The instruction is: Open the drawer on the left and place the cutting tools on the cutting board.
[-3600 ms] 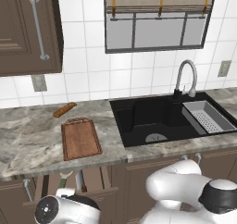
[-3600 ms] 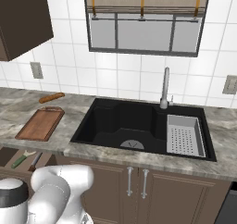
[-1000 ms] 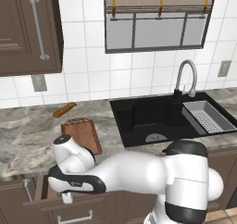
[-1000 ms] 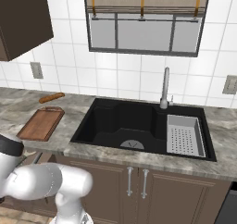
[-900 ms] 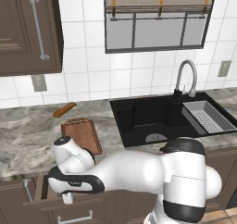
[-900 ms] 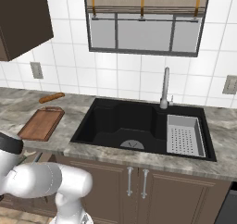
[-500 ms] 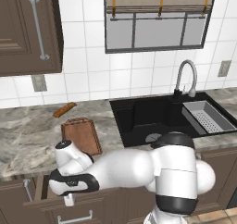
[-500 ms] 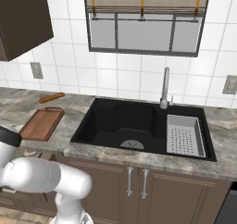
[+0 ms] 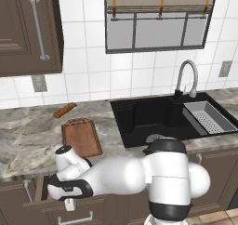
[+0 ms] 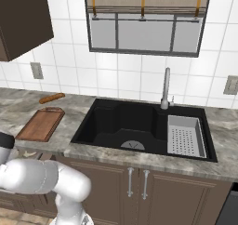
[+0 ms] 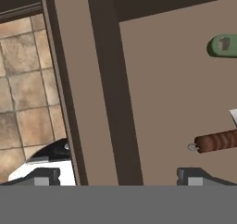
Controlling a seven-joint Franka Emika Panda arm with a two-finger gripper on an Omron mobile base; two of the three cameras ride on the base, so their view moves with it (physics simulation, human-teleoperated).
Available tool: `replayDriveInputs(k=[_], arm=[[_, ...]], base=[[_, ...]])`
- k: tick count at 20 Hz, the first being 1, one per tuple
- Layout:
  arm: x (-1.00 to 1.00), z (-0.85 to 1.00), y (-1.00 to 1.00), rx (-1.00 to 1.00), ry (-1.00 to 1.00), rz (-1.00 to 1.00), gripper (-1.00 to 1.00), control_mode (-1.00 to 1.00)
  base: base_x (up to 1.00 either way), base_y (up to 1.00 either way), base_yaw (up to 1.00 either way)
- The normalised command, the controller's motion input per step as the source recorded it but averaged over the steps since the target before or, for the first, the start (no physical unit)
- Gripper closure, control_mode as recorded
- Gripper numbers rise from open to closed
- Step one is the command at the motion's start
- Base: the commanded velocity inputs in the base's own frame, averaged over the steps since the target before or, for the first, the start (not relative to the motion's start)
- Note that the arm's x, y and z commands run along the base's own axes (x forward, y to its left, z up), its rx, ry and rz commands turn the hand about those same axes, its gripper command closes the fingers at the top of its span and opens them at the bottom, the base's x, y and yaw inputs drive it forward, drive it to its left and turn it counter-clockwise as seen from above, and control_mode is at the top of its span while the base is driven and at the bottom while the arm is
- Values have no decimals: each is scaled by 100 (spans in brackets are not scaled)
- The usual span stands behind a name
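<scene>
A grey marbled kitchen counter (image 9: 28, 140) under white wall tiles carries a rectangular reddish-brown wooden cutting board (image 9: 82, 137) with an orange-brown bread stick (image 9: 64, 110) beside its far end, left of a black sink (image 9: 158, 119). Below the board, the wide dark-brown wooden drawer (image 9: 56, 203) stands pulled out. The two-finger gripper (image 11: 118, 176) hangs over its front wall, jaws spread wide and holding nothing (one tip inside, one outside), near a green-handled tool (image 11: 223, 46) and a brown-handled one (image 11: 217, 141) on the drawer floor.
</scene>
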Motion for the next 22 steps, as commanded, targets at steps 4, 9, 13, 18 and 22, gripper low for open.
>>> replayDriveInputs(k=[4, 9, 13, 18, 22], arm=[[-20, -21, 0, 0, 2, 2, -100, -100], [-31, -14, 0, 0, 3, 1, -100, -100], [-42, -1, 0, 0, 6, 0, -100, -100], [-45, 0, 0, 0, 10, 0, -100, -100], [-46, 0, 0, 0, 10, 0, -100, -100]], base=[[0, 0, 0], [0, 0, 0], [0, 0, 0], [0, 0, 0], [0, 0, 0]])
